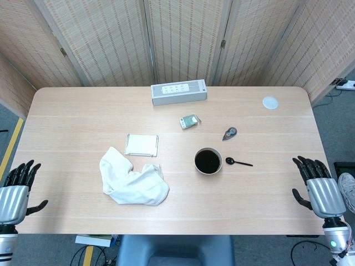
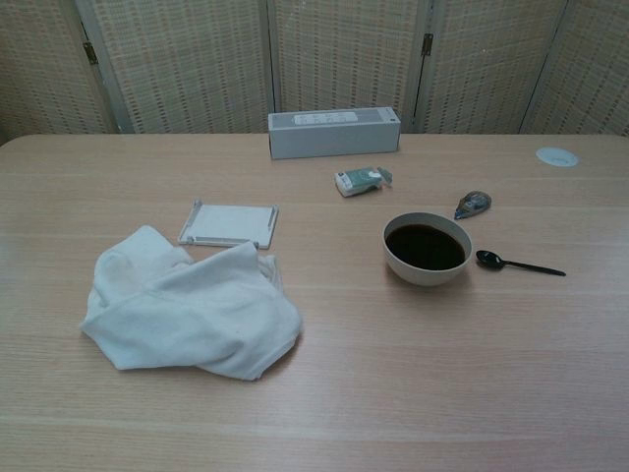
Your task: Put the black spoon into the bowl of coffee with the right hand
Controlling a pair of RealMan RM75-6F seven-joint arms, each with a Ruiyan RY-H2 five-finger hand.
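Observation:
A small black spoon (image 1: 238, 162) (image 2: 518, 264) lies flat on the table just right of a white bowl (image 1: 208, 161) (image 2: 427, 249) filled with dark coffee; its scoop end points toward the bowl without touching it. My right hand (image 1: 317, 185) hovers over the table's right edge, fingers spread and holding nothing, well to the right of the spoon. At the left edge my left hand (image 1: 16, 191) is also open and empty. Neither hand shows in the chest view.
A crumpled white cloth (image 1: 132, 182) (image 2: 189, 311) lies left of the bowl, with a flat white pad (image 1: 141, 144) behind it. Farther back are a correction-tape dispenser (image 1: 229, 133), a small green packet (image 1: 189, 121), a long white box (image 1: 179, 92) and a white disc (image 1: 270, 102).

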